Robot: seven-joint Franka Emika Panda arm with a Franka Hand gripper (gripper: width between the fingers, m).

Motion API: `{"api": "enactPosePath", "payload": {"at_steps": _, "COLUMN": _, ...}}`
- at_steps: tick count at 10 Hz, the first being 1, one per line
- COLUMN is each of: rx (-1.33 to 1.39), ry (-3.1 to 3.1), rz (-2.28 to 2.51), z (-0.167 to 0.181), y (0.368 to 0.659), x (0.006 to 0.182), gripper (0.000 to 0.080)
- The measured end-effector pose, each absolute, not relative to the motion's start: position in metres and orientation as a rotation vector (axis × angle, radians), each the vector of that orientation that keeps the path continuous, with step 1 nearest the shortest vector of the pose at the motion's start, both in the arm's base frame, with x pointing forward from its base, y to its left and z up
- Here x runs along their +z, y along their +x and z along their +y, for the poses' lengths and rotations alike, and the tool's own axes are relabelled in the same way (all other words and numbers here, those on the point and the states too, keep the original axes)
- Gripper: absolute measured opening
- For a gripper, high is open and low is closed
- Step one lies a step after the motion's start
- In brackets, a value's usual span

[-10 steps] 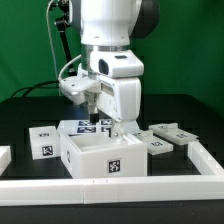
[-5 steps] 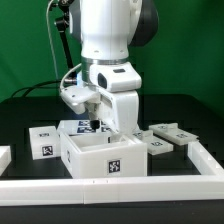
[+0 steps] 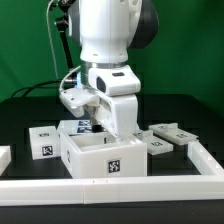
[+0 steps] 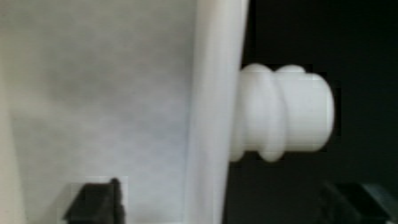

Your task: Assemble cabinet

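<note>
At the bench front: large cabinet frame, upright, open top, marker facing out. Beside it, drawer box on the exterior view's left, flat panels on its right. Just behind the frame, arm low over the back wall.

Risk, as judged: closing off-centre, catching the ribbed knob, then tilting or dragging the white panel.

Exterior view: overall layout, jaws hidden by the wrist body. Wrist view alone: fingertips spread wide, gripping nothing, astride panel edge and knob. Cannot tell which part.
</note>
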State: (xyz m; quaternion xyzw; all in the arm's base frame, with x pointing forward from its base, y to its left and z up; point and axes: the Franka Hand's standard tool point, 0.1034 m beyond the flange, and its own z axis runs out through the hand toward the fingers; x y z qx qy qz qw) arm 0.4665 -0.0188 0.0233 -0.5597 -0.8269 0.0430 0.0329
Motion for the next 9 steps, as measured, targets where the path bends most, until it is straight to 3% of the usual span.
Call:
{"api": "enactPosePath", "payload": {"at_steps": 2, "rx": 0.132, "ry": -1.722, "rz": -2.545, "z": -0.0188, "y": 0.4665, "x": 0.0233, "gripper": 0.0219}}
{"api": "enactPosePath", "payload": {"at_steps": 3, "rx": 0.132, "ry": -1.723, "rz": -2.545, "z": -0.0188, "y": 0.4666, "x": 0.0234, "gripper": 0.0219}}
{"api": "enactPosePath", "payload": {"at_steps": 4, "rx": 0.131, "ry": -1.724, "rz": -2.546, "z": -0.0189, "y": 0.467, "x": 0.0235, "gripper": 0.0046}}
{"api": "enactPosePath", "payload": {"at_steps": 9, "rx": 0.12, "ry": -1.773, "rz": -2.525, "z": -0.0175, "y": 0.4704, "x": 0.0249, "gripper": 0.0042}}
